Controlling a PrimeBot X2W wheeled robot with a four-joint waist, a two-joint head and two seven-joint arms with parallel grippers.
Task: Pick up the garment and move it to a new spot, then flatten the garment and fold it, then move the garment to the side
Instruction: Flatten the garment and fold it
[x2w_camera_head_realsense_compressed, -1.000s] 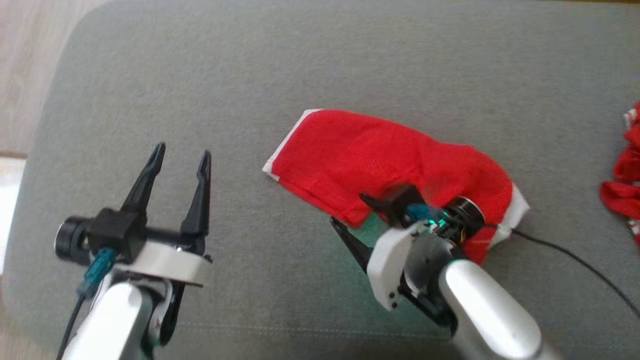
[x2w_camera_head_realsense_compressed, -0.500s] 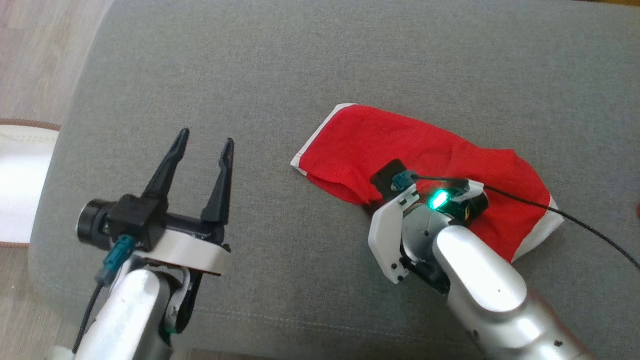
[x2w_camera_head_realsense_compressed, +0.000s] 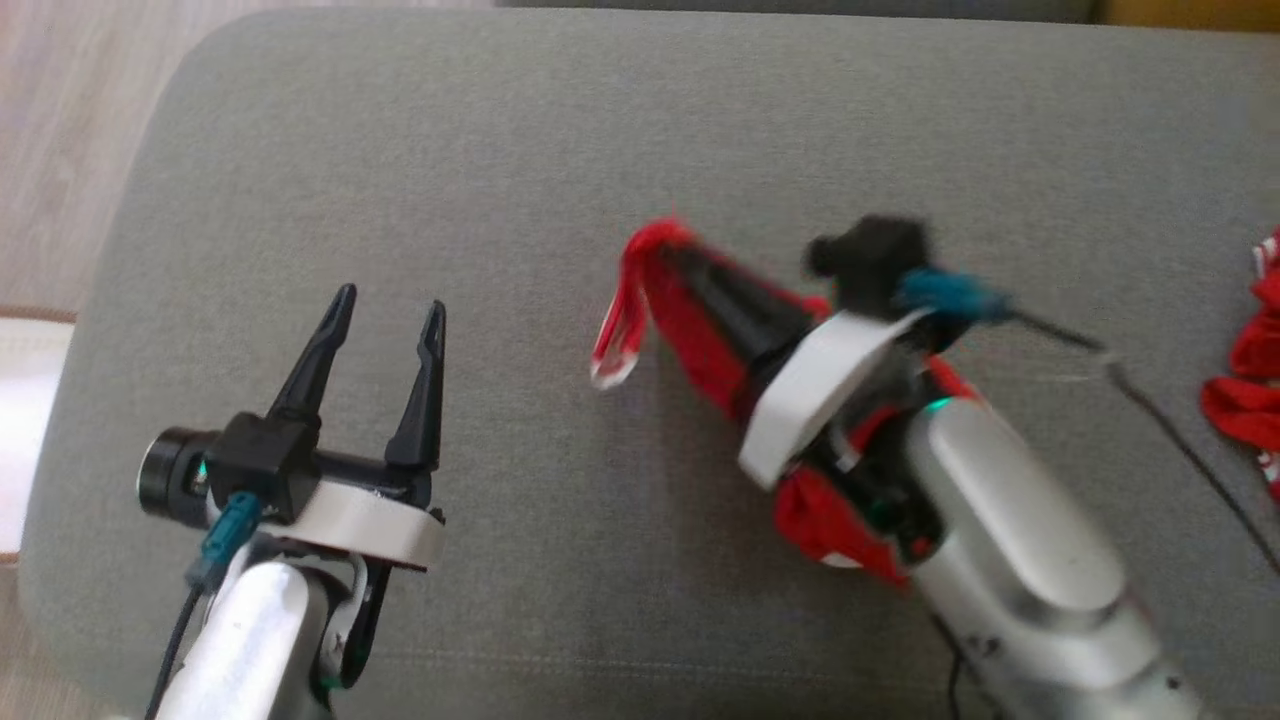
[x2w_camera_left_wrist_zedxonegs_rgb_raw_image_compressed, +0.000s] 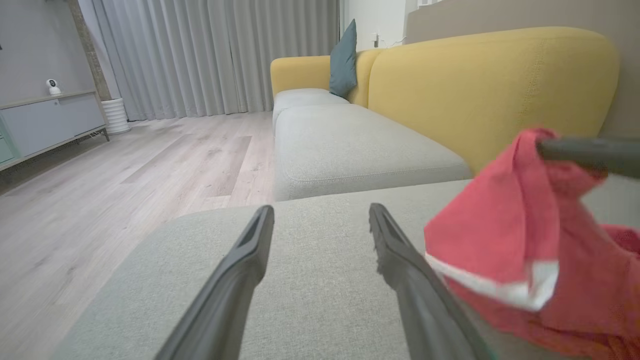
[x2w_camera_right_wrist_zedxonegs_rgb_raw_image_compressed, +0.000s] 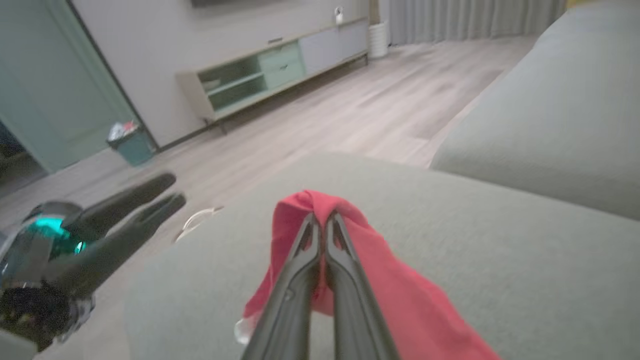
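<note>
At the left, the left gripper (x2w_camera_head_realsense_compressed: 390, 298) hovers over the grey fabric sofa cushion (x2w_camera_head_realsense_compressed: 600, 150) with its two dark fingers spread wide and nothing between them, just as it was a second ago.

Toward the middle, the red mesh garment with white trim (x2w_camera_head_realsense_compressed: 700, 340) has changed most. Half a second ago it lay spread flat on the cushion under the right gripper (x2w_camera_head_realsense_compressed: 672, 245). Now it is gathered into a narrow bunch and lifted, with a white-edged fold hanging off the fingertips. In the right wrist view the right gripper (x2w_camera_right_wrist_zedxonegs_rgb_raw_image_compressed: 323, 216) has its fingers pressed together on a peak of the garment (x2w_camera_right_wrist_zedxonegs_rgb_raw_image_compressed: 380, 280), and the cloth drapes down both sides. The left wrist view shows the same red cloth (x2w_camera_left_wrist_zedxonegs_rgb_raw_image_compressed: 500, 235) hanging just beside the left gripper (x2w_camera_left_wrist_zedxonegs_rgb_raw_image_compressed: 321, 209).

The right wrist and camera are blurred in the head view, and the pale forearm covers the garment's lower part, so whether that part touches the cushion cannot be told. A thin black cable (x2w_camera_head_realsense_compressed: 1170, 430) trails off to the right. At the right edge, another crumpled red cloth (x2w_camera_head_realsense_compressed: 1245, 370) is cut off by the frame.
</note>
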